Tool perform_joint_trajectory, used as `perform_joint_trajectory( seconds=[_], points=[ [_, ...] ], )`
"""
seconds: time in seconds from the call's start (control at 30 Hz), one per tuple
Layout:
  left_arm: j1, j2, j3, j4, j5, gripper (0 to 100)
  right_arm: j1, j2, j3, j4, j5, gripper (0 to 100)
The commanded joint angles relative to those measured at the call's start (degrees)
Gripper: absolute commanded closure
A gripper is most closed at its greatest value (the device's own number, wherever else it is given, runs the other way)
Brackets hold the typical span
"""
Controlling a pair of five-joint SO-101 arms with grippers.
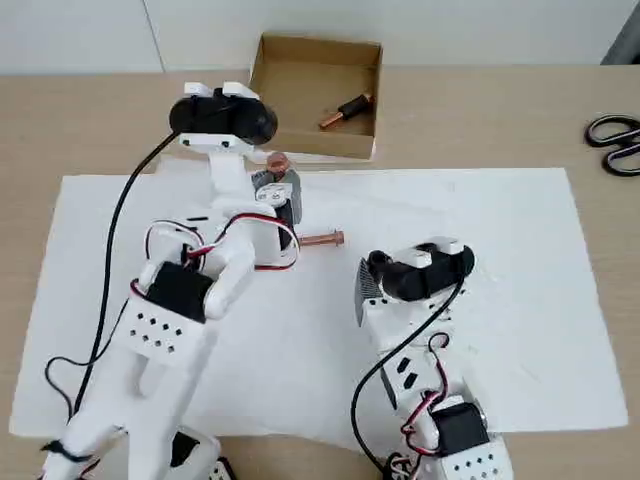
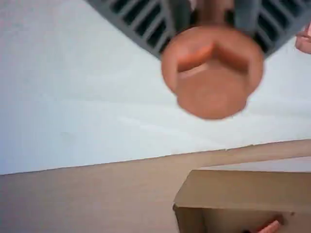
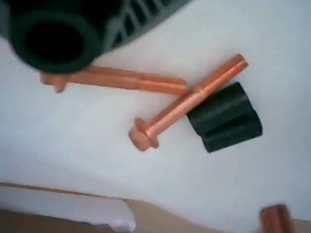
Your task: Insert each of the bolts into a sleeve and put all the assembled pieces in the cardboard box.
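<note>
Grips a bolt (image 2: 211,73) in the clenched left gripper (image 1: 278,185), above the far edge of the white sheet (image 1: 520,300), head turned to the wrist camera. Just past that edge, on the table (image 1: 80,120), has one assembled piece (image 1: 345,108) already in the cardboard box (image 1: 300,85). Shows a loose bolt (image 1: 322,238) mid-sheet. Clamps a black sleeve (image 3: 53,39) in the right gripper (image 1: 368,288), right of the sheet's centre.

Probably handles as stiff, smooth metal, apt to roll: best pinched across the shank, threaded end free. Likely light for the sleeve: hold by the outer wall, bore unblocked.

From above, gives the layout. From the right wrist, adds the open bore and a second sleeve (image 3: 226,119) touching a bolt's shank.
</note>
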Motion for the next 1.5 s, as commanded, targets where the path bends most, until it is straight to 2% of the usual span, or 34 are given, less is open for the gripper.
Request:
perform_joint_trajectory(
  seconds=[0.0, 0.17, 0.43, 0.57, 0.8, 1.17, 1.47],
  points=[
    [2.6, -3.9, -0.3, -2.8, 0.4, 99, -1.4, -0.7, 0.4, -2.8, -0.6, 99.5],
    [7.3, -5.9, -0.2, -4.2, 3.2, 99, -3.1, -0.7, 0.4, -1.5, -0.5, 99.5],
    [12.7, -5.8, 0.7, -4.3, 3.0, 99, -3.5, -0.7, 0.4, -0.7, -0.5, 99.5],
    [12.9, -5.7, 2.7, -4.7, 3.0, 99, -3.5, -0.7, 0.4, -0.7, -0.5, 99.5],
    [13.2, -5.7, 7.1, -10.7, 2.9, 99, -5.8, -0.7, 0.4, -0.7, -0.6, 99.5],
    [16.3, -5.7, 8.5, -11.0, 0.5, 99, -6.1, -0.7, 0.4, -0.7, -0.6, 99.5],
    [16.0, -5.7, 9.5, -11.0, 0.4, 99, -6.1, -0.7, 0.4, -0.7, -0.6, 99.5]
  ],
)
